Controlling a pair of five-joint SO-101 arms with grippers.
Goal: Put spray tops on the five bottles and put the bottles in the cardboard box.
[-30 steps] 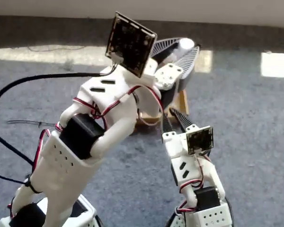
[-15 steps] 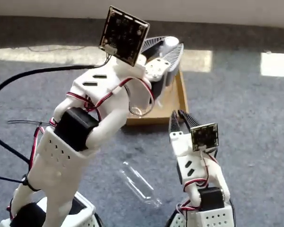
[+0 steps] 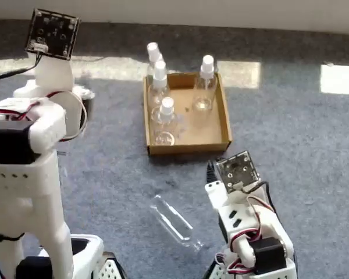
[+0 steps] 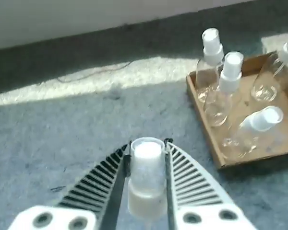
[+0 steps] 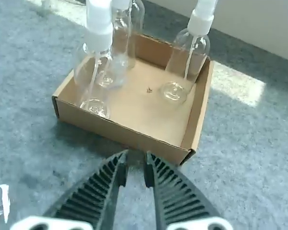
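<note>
Fingers, left gripper (image 4: 147, 143): clamped on a white spray top (image 4: 147, 175), one finger on each side, the top upright between them.
Fingers, right gripper (image 5: 133, 163): drawn close together, with a narrow slit between the tips and nothing in it.
Left gripper position: held up over the grey carpet (image 3: 291, 133), well apart from the cardboard box (image 3: 187, 147).
Right gripper position: low over the carpet, just short of the box's near wall and pointing at it.
Box contents: I count four capped bottles, all upright. Three stand in a row along one side: front (image 3: 166, 119), middle (image 3: 160, 78), rear (image 3: 153, 58). The fourth (image 3: 207, 81) stands alone on the other side.
Rear bottle: it stands at the back wall. I cannot tell whether its base is inside the box.
Fifth bottle: the uncapped bottle (image 3: 175, 222) lies on its side on the carpet, outside the box, between the two arm bases and nearer the right one.
</note>
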